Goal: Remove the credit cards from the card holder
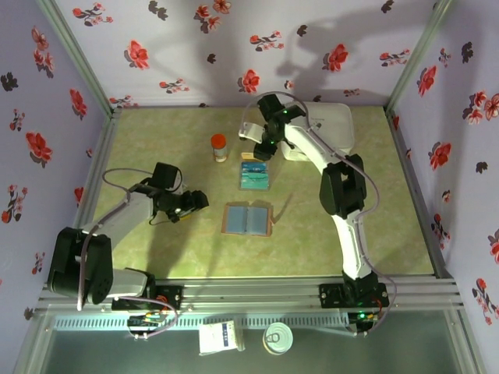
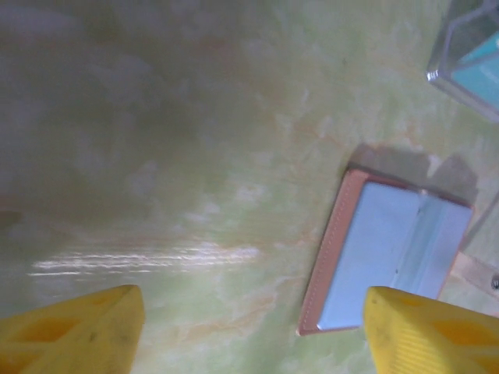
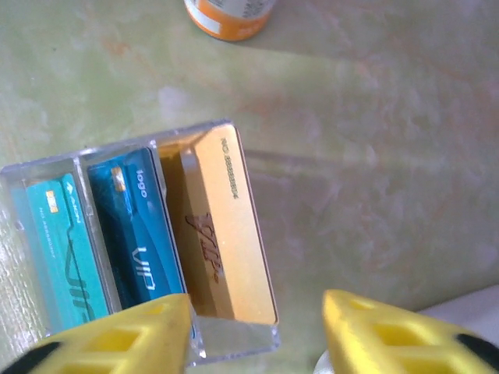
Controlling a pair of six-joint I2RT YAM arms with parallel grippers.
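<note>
Left gripper (image 2: 253,331), right gripper (image 3: 257,331) spread wide (both aimed downward).

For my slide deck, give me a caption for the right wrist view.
Open right gripper over a clear tray holding teal, blue and gold credit cards.

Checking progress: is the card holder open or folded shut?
The card holder lies open: both blue-grey inner panels face up.

Green table (image 1: 195,249) bears card holder (image 1: 247,219), clear tray (image 3: 234,340), bottle (image 1: 220,147), white case (image 1: 331,125).
</note>
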